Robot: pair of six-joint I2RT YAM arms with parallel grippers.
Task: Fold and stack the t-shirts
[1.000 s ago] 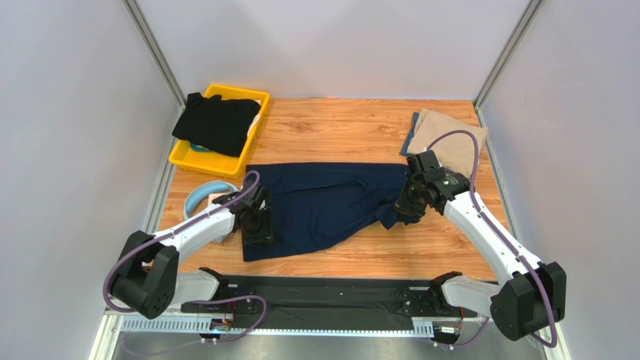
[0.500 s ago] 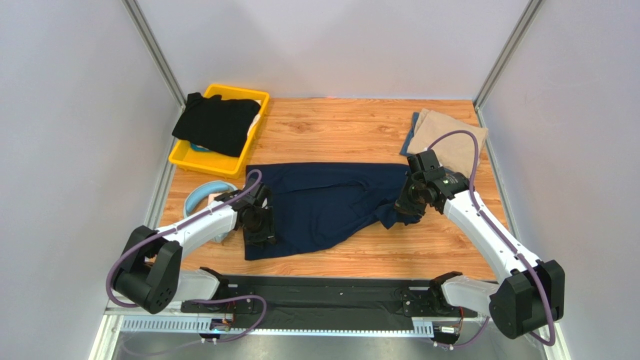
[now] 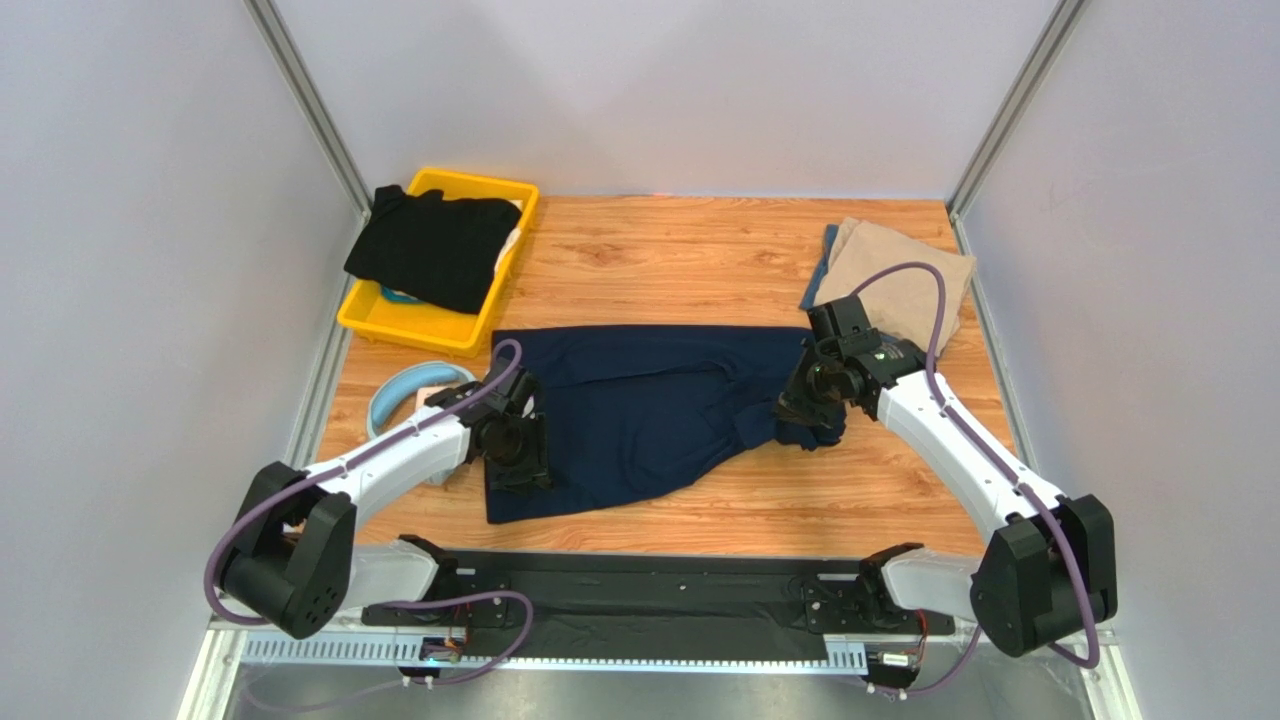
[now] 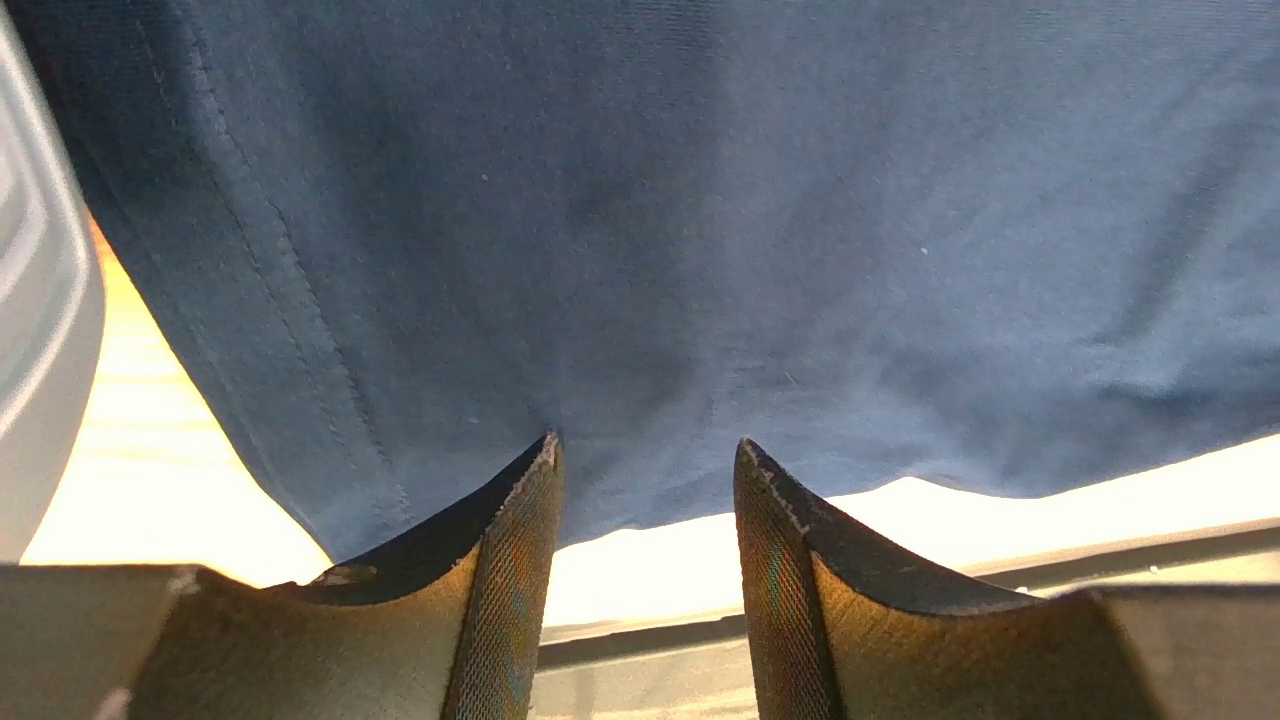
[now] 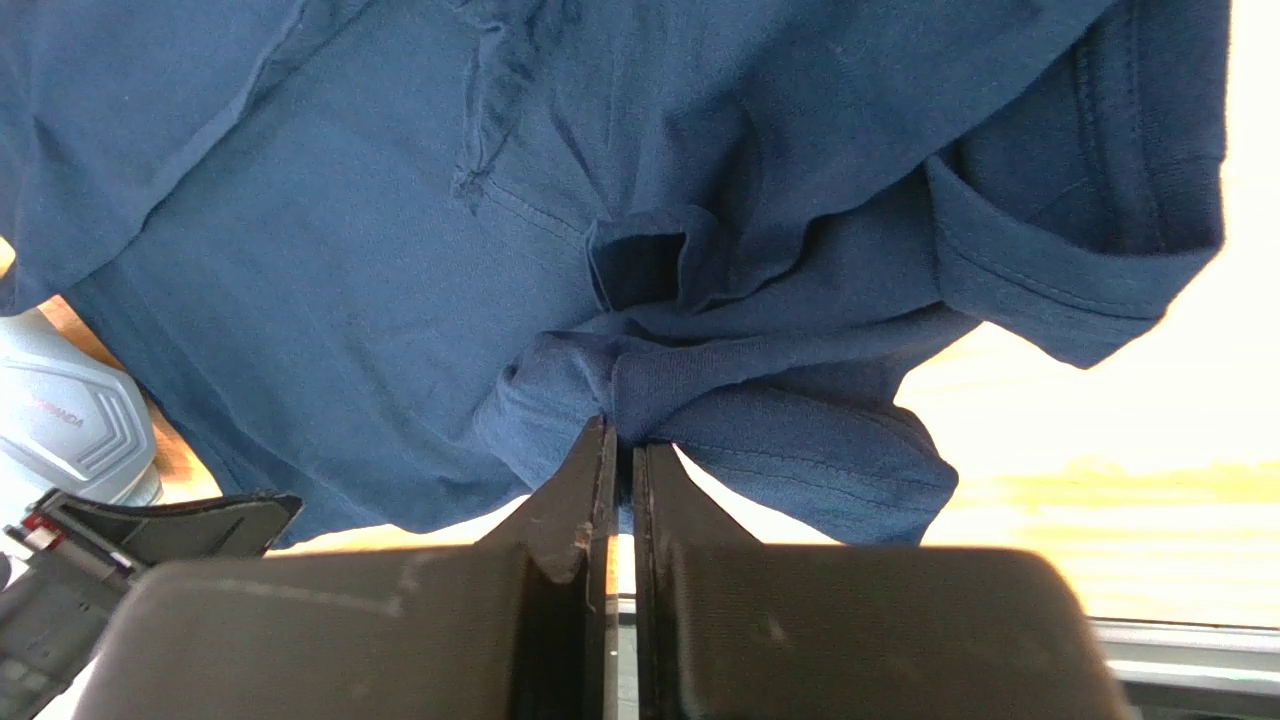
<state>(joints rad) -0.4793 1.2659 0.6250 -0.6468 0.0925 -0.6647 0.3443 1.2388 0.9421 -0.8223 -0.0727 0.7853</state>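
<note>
The dark navy t-shirt (image 3: 646, 413) lies spread across the middle of the table. My right gripper (image 3: 796, 413) is shut on a bunched fold of its right side (image 5: 721, 405), lifted a little. My left gripper (image 3: 511, 450) is open at the shirt's left hem (image 4: 451, 300); nothing sits between its fingers (image 4: 519, 570). The tan t-shirt (image 3: 894, 285) lies folded at the back right. The black t-shirt (image 3: 436, 248) lies draped over the yellow bin (image 3: 376, 318) at the back left.
Light blue headphones (image 3: 403, 393) lie beside my left arm, near the left edge. A pale grey ear cup of the headphones shows at the left of the right wrist view. A black rail (image 3: 646, 578) runs along the near edge.
My right gripper has moved slightly left with the navy fold in it, bunching the cloth a bit more. My left gripper has barely moved.
</note>
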